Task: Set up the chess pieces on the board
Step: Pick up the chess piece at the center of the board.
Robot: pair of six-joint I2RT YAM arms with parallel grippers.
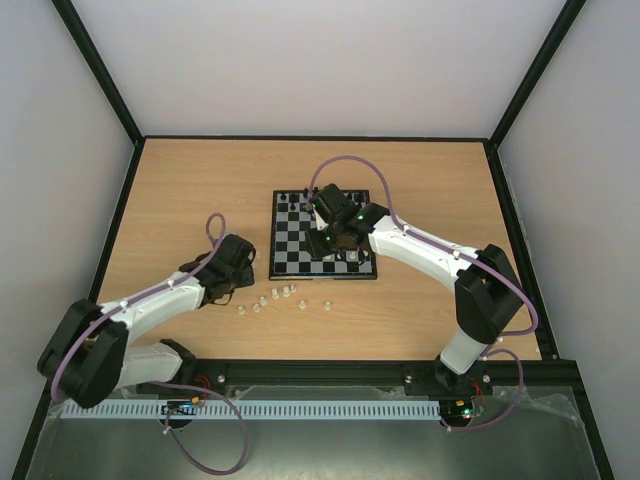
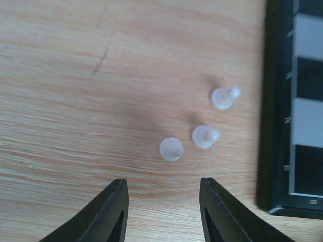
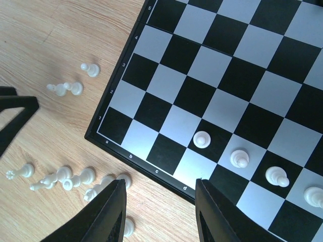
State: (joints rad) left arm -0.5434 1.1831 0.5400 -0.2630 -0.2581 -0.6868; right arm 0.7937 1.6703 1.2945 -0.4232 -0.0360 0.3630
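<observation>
Parted and empty at the left fingers (image 2: pixel 108 217), with bare wood in the gap. Just ahead of the tips, three whitish chess pieces (image 2: pixel 171 149) close together on the worktop (image 2: pixel 75 101), none touched. Rightward of those, the black border of the board (image 2: pixel 275 126), near the pieces but apart from them.

Parted and empty too at the right fingers (image 3: pixel 222 217), poised over the board's near edge by the letters c and d. Nothing clasped between them; only the border, the wood and a whitish piece beside the left-hand finger visible through the gap. Beyond the tips, four whitish pieces (image 3: pixel 239 158) upright in the second row from that edge, on neighbouring squares, in a slanting line across the right wrist view. Off the board to its left, more whitish pieces (image 3: pixel 65 176) scattered on the wood, several in a loose cluster just beside the left-hand finger, a few further up by the board's side.

From above: board (image 1: pixel 290 262) mid-worktop, partly under the right arm; a short row of loose whitish pieces (image 1: pixel 272 297) on the wood just in front of it, between the two arms; small black figures (image 1: pixel 303 192) along its far edge.
</observation>
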